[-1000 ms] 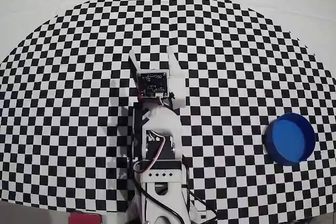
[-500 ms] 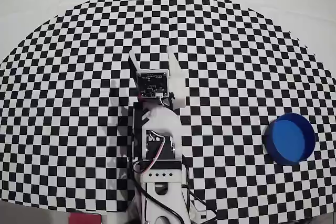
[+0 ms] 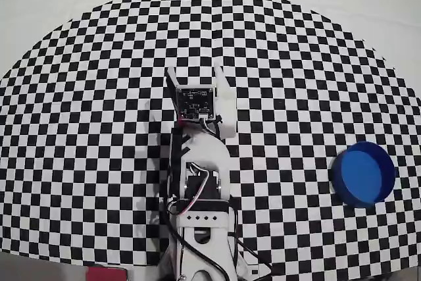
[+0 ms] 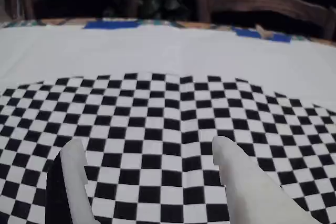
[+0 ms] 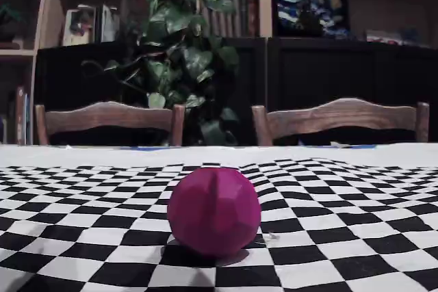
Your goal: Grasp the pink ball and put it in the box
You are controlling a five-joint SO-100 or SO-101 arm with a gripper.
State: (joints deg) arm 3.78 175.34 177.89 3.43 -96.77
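Two white fingers (image 4: 239,182) of the gripper (image 3: 194,74) stand well apart over the checkered mat (image 3: 85,97) — spread wide, with bare squares between them and nothing in their grasp. In the wrist view the gripper (image 4: 152,156) enters from the bottom edge and touches no object; its tips are well above the mat.

The pink ball (image 5: 214,210) appears only in the fixed view, resting on the mat (image 5: 356,223), filling the middle of that picture near its bottom edge. Neither the overhead view nor the wrist view shows it, so where it lies relative to the gripper cannot be told — no part of the arm is in the fixed view.

From overhead, the arm (image 3: 197,182) reaches from the mat's near edge toward its centre. The box (image 3: 362,173), a round blue container, sits close to the mat's right edge, well apart from the gripper, with its inside showing only blue.
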